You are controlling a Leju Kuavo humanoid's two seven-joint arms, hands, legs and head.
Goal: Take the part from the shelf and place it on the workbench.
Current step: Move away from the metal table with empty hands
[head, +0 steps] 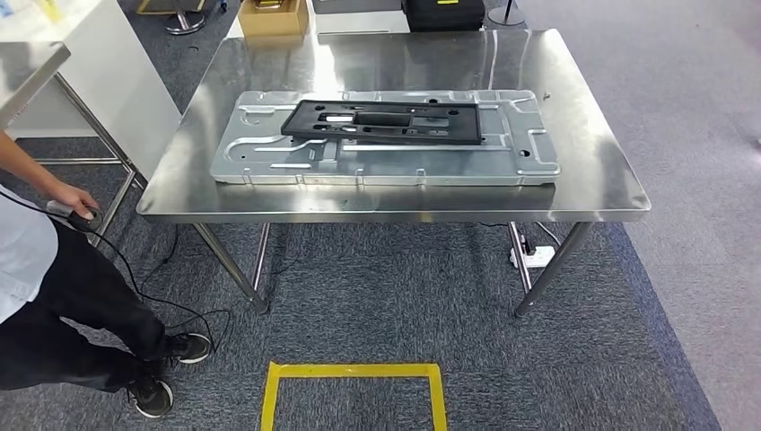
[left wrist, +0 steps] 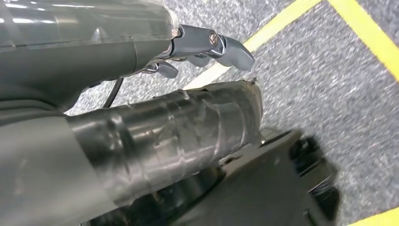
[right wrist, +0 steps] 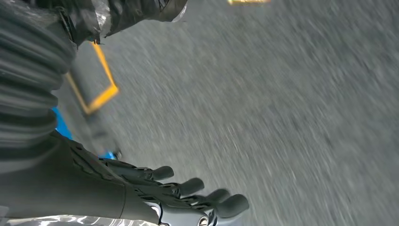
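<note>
The workbench (head: 592, 171) is glossy brushed steel. On it lie a dull stamped metal panel (head: 269, 153) and a matt black plastic part (head: 381, 121). The carpet (head: 377, 296) looks rough grey weave, edged with smooth yellow tape (head: 352, 370). A cardboard box (head: 274, 18) looks matt.

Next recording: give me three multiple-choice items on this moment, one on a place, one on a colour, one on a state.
1. Where does the black part lie?
A. on the metal panel
B. on the carpet
C. on a chair

2. What colour is the floor tape?
A. red
B. yellow
C. white

3. What does the right hand hold?
A. the black part
B. a cable
C. nothing

Key: 1 A, the part rests on the panel on the table. 2 B, a yellow outline marks the carpet. 3 C, its fingers are spread over bare carpet.
</note>
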